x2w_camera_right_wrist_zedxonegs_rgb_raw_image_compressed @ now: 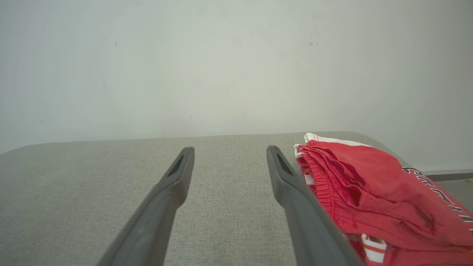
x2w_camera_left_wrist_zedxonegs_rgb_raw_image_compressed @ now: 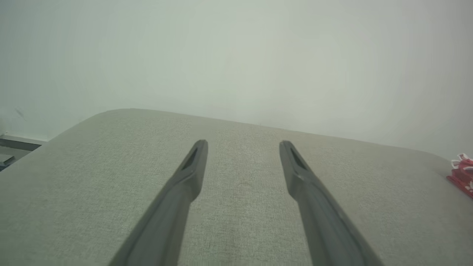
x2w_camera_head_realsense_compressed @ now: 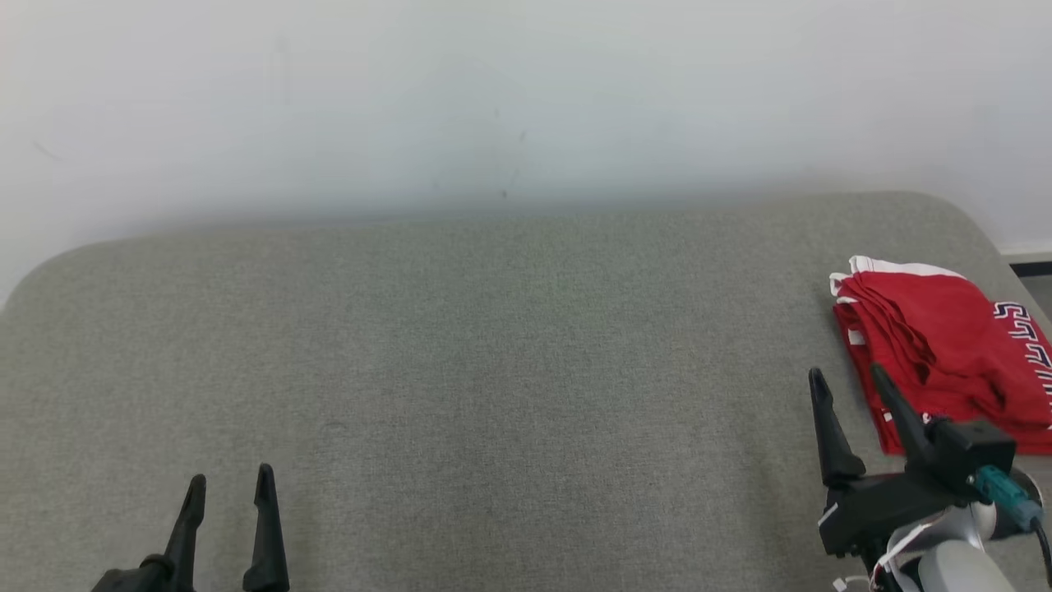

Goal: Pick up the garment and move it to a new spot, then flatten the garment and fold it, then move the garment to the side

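Garment (x2w_camera_head_realsense_compressed: 945, 345), red with white trim, loosely folded on grey surface (x2w_camera_head_realsense_compressed: 493, 370), both jaws apart, empty

Under and ahead of your left pincer (x2w_camera_head_realsense_compressed: 231, 474), grey-green woven padding (x2w_camera_head_realsense_compressed: 493, 370) runs out to a plain pale wall (x2w_camera_head_realsense_compressed: 493, 99), faintly scuffed. Past your right pincer (x2w_camera_head_realsense_compressed: 846, 372), off the rounded corner (x2w_camera_head_realsense_compressed: 957, 210), there's a dark skirting strip (x2w_camera_head_realsense_compressed: 1034, 268) and grey floor (x2w_camera_head_realsense_compressed: 1042, 289).

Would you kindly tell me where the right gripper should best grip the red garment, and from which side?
On the garment, probably the layered left edge, approached from its left: the folds stack there into a raised lip, and the open right gripper sits just beside it.
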Controlling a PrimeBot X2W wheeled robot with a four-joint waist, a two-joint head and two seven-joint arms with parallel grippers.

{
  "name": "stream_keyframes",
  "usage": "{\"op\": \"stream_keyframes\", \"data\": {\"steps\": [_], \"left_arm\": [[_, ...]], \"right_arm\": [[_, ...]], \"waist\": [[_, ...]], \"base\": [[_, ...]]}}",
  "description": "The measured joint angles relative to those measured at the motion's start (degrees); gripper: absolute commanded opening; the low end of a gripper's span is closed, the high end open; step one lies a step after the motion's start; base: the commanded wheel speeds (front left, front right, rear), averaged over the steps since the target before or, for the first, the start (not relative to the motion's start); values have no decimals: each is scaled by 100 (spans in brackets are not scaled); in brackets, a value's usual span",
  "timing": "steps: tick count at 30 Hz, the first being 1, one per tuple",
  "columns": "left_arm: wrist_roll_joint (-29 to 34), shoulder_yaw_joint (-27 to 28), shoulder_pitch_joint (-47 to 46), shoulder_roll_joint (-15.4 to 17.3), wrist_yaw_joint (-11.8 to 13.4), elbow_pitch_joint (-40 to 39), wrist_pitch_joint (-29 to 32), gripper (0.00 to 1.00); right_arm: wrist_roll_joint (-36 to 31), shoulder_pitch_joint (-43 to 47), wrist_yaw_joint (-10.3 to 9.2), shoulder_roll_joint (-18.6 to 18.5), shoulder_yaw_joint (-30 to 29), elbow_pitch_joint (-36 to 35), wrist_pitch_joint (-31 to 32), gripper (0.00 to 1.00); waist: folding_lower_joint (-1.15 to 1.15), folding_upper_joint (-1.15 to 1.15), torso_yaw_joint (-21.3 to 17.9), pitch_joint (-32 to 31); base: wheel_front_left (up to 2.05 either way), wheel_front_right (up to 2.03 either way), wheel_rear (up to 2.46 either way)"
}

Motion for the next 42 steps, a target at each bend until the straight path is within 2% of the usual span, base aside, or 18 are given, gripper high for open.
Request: {"op": "stream_keyframes", "data": {"steps": [9, 42], "left_arm": [[80, 41, 102, 0, -98, 286, 0, 100], [126, 81, 129, 0, -160, 505, 0, 100]], "right_arm": [[-163, 424, 0, 229, -129, 4, -14, 100], [-298, 483, 0, 331, 51, -45, 55, 100]], "waist": [[0, 0, 35, -206], [2, 1, 30, -149]], "base": [[0, 0, 0], [0, 0, 0]]}}
